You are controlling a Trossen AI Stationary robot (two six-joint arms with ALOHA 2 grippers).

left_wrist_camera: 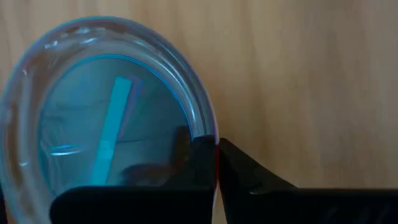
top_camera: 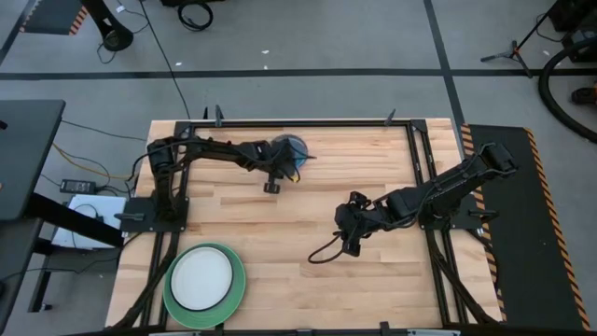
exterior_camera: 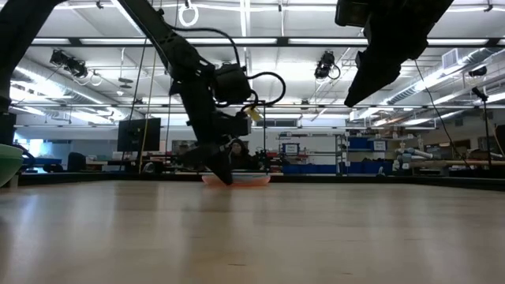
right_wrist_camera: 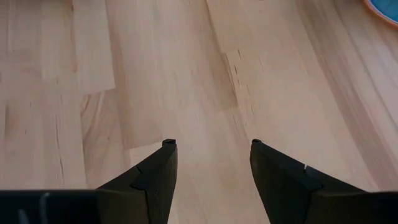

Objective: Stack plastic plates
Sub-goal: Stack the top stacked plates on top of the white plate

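Plates first: the small translucent stack sits near the far edge of the wooden surface, toward the left arm's side. From above it reads as a bluish, cyan-ish disc; the low view shows an orange/pink rim at the bottom of it, so more than one plate is nested there, but I can't count them.

Left hand is down at that stack, on its near edge. In the left wrist view the two dark fingers are pressed nearly together, pinching the rim of the cyan plate, with a thin reddish edge showing in the slit between them. The rest of the plate spreads out ahead of the fingers and to one side.

Right hand hangs above the middle of the surface, well apart from the stack, and its fingers are spread with only bare wood between them.

Separately, a white plate lies on a large green plate at the near left corner, away from both hands.
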